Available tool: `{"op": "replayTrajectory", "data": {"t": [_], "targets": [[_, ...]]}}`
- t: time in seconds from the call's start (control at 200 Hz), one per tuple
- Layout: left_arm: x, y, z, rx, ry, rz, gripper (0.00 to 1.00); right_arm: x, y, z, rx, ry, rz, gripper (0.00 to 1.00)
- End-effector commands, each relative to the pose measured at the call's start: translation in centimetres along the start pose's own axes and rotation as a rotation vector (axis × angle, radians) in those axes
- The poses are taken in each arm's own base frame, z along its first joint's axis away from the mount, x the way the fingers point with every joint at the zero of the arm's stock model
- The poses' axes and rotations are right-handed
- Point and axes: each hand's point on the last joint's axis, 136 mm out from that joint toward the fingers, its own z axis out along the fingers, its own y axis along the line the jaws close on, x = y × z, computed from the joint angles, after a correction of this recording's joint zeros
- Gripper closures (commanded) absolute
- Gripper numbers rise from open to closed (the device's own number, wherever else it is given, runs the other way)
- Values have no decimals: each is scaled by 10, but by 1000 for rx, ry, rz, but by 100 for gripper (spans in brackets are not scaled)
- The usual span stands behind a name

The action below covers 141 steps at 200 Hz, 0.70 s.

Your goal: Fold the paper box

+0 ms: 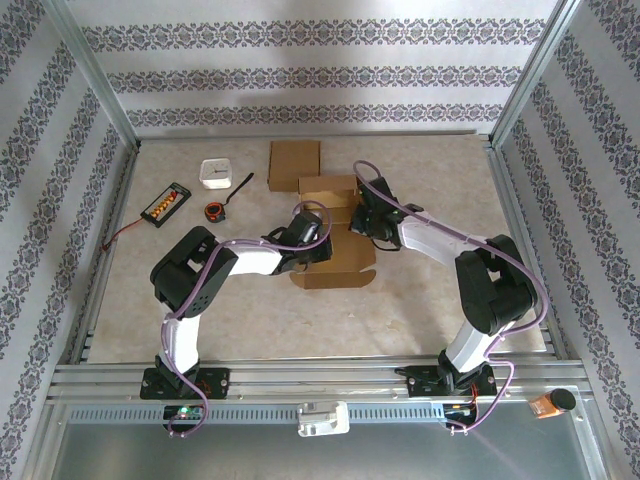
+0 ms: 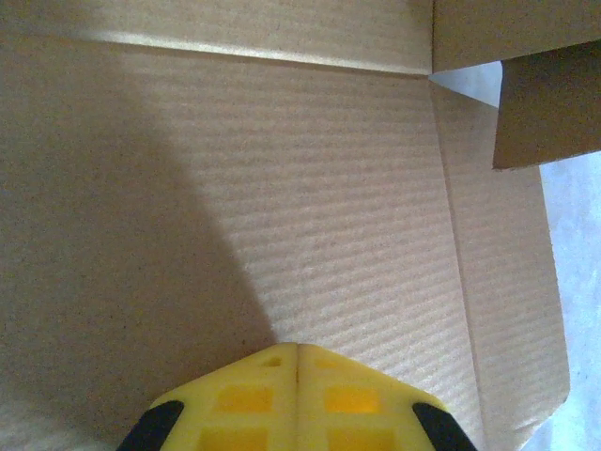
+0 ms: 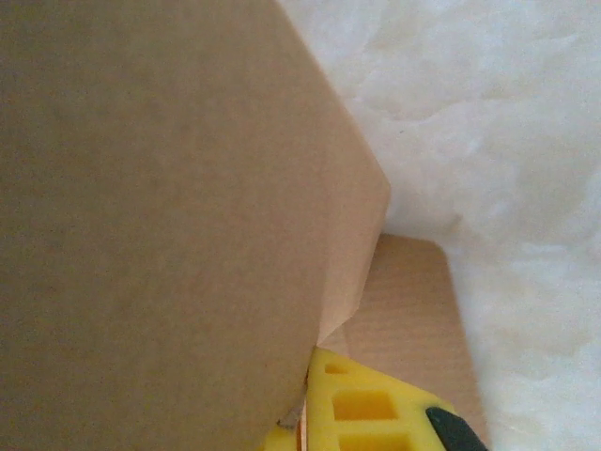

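Here, paper box [image 1: 335, 262]: brown corrugated cardboard, half formed, with one long panel lying flat toward the front and a rear wall standing up behind the base.
Box position: middle of the desk [image 1: 420, 320], between the two arms, with its front flaps spread flat toward the near edge.
Box inside: the left wrist view shows a ribbed floor panel with a crease along its far side. A side flap with a rounded corner lies out to the right.
Left claw [image 2: 298, 376]: clenched, its yellow fingertips meeting with nothing between them, the tip down at the floor panel where its shadow converges.
Right claw [image 3: 300, 413]: clenched on an upright flap at the box's right side; the cardboard edge runs down between its yellow fingers [image 3: 366, 406].
In the way: both forearms and their cables lie across the box in the overhead view, hiding much of its centre.
Around: a white tub [image 1: 217, 173], a black holder with orange cells [image 1: 166, 203] and a small black-and-orange roll [image 1: 216, 211] sit to the left rear, well apart from the box.
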Motion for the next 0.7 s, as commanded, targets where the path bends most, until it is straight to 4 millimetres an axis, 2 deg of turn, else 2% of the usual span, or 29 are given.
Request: {"op": "replayTrajectory", "data": {"t": [0.0, 0.2, 0.42, 0.56, 0.7], "targets": [[7, 14, 4, -63, 29, -12, 99, 5, 22, -3, -67, 52, 19, 92], [2, 7, 3, -47, 27, -12, 99, 20, 35, 6, -93, 95, 34, 92], [-5, -4, -5, -19, 11, -5, 99, 35, 42, 30, -93, 86, -31, 90], [-11, -10, -16, -6, -13, 11, 95, 38, 39, 41, -106, 67, -66, 88], [-21, -13, -37, -3, -67, 20, 87, 32, 43, 34, -129, 47, -96, 83]]}}
